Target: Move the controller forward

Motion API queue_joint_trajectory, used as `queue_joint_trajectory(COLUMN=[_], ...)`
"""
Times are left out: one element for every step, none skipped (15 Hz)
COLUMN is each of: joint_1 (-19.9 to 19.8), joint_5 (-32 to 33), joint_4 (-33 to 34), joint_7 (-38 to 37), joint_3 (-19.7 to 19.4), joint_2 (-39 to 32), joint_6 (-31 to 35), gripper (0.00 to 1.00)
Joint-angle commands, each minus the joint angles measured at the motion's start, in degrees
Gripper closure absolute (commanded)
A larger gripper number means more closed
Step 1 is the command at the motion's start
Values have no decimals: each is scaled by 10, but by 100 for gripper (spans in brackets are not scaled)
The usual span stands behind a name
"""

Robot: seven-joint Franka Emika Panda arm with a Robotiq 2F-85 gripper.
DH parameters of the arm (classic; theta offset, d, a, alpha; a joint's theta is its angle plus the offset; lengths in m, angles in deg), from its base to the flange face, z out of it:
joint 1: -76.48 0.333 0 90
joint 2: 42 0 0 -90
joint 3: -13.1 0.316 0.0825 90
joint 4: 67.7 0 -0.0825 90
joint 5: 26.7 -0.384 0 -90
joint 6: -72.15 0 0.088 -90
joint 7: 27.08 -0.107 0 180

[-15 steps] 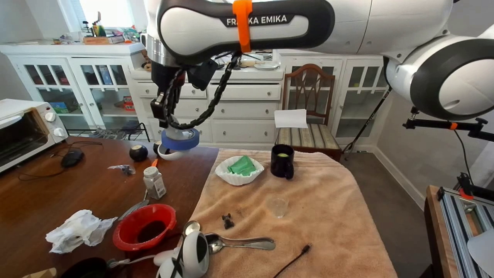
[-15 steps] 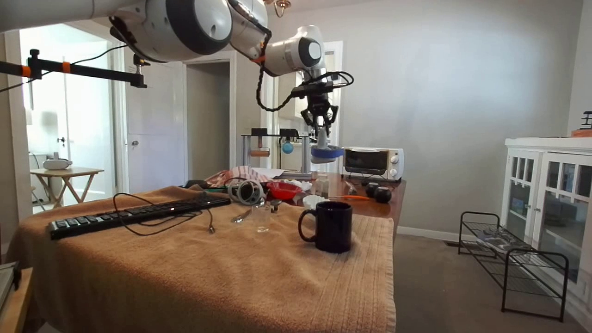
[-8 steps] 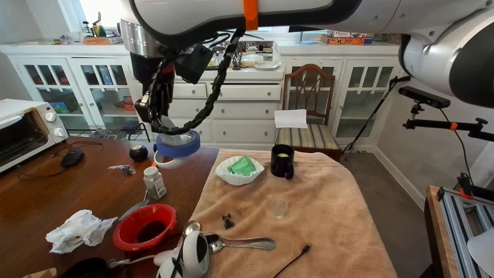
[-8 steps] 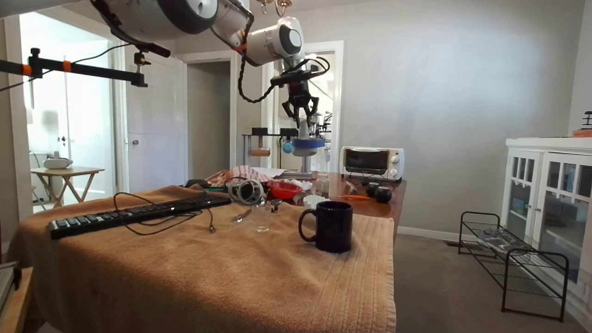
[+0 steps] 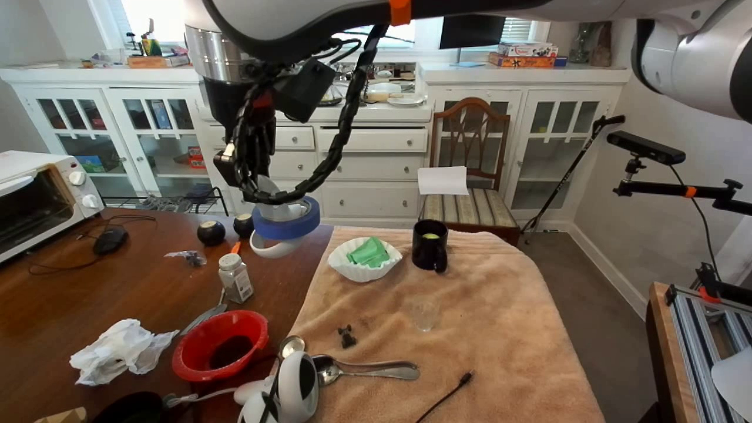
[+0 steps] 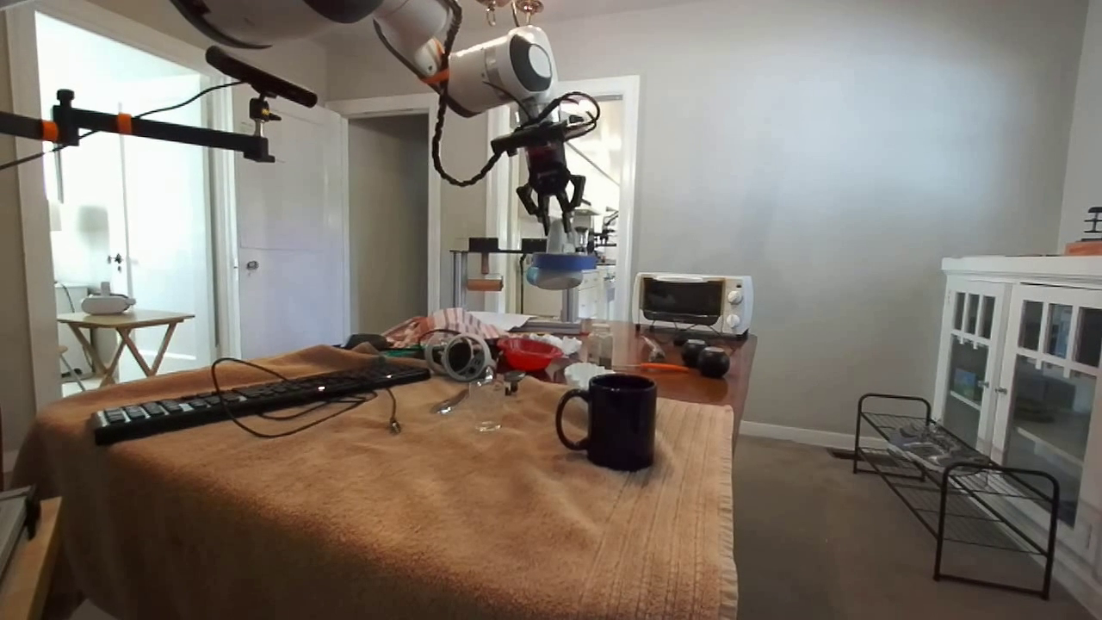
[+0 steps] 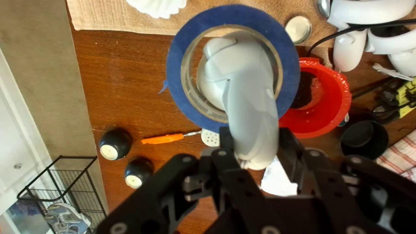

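Note:
My gripper (image 7: pixel 255 138) is shut on the handle of a pale grey-white controller (image 7: pixel 252 97) in the wrist view. A blue tape roll (image 7: pixel 175 68) sits around the controller. The controller's white ring (image 5: pixel 276 249) hangs below the blue tape roll (image 5: pixel 294 228) in an exterior view. The gripper (image 6: pixel 558 224) holds the controller (image 6: pixel 555 277) in the air, handle up, above the brown wooden table (image 5: pixel 282 276). The arm cable hides part of the fingers in an exterior view.
On the tan towel (image 5: pixel 482 329) are a white-and-green dish (image 5: pixel 365 258), a black mug (image 5: pixel 429 247), a clear cup (image 5: pixel 424 312) and spoons (image 5: pixel 376 371). White controllers (image 5: pixel 296 382) lie beside a red bowl (image 5: pixel 220 346). A shaker (image 5: pixel 235 279) and black round pots (image 5: pixel 211 233) stand on the wood.
The gripper has moved with the controller and tape roll, left and slightly up in an exterior view. It shifted left then back right in the other. The grip is unchanged.

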Motion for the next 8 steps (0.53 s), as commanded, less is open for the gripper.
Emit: queue_joint_trajectory(joint_1=[10,17,18,29,38,48,57,68], joint_5=[9,11,6,14,21,29,38,52], joint_4=[-13,-47,-66,-108,-138,-159,-181,-204], joint_7=[-18,-41,-52,-77,-98,-119,-140,-165], joint_3=[-6,-9,-5,-9,-14,-18,-23,-31], joint_2=[5,24,34,60,76,91,106,122], joint_6=[9,27,39,58,73,80,85,83], gripper=[86,86,86,86,86,86,86,86])
